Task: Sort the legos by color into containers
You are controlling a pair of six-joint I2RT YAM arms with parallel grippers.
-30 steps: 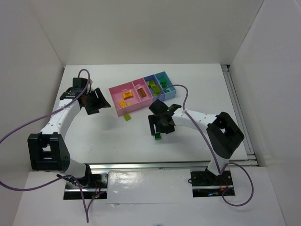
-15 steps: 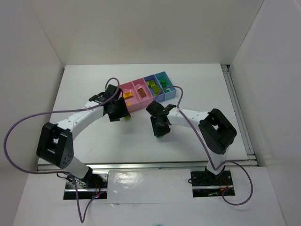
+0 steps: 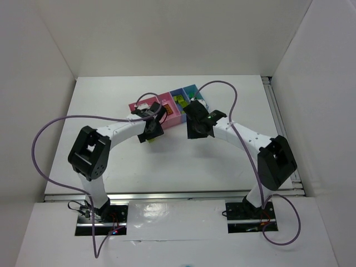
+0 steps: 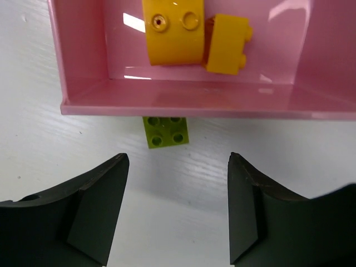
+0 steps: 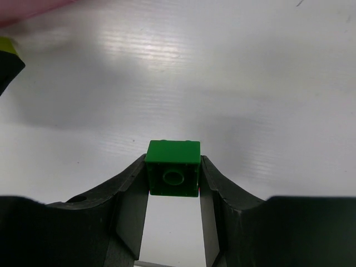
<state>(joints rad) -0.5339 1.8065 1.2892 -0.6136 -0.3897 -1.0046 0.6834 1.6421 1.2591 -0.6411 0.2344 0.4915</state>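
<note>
left gripper (image 4: 177, 183): released, poised over lime green lego (image 4: 165, 131) lying on counter (image 4: 67, 150) just beside pink bin (image 4: 183, 104) outer wall | right gripper (image 5: 173, 181): clenched on dark green lego (image 5: 172, 164), above counter

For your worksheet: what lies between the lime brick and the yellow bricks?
The pink bin's wall, in the left wrist view; lime brick outside, yellow bricks inside.
</note>
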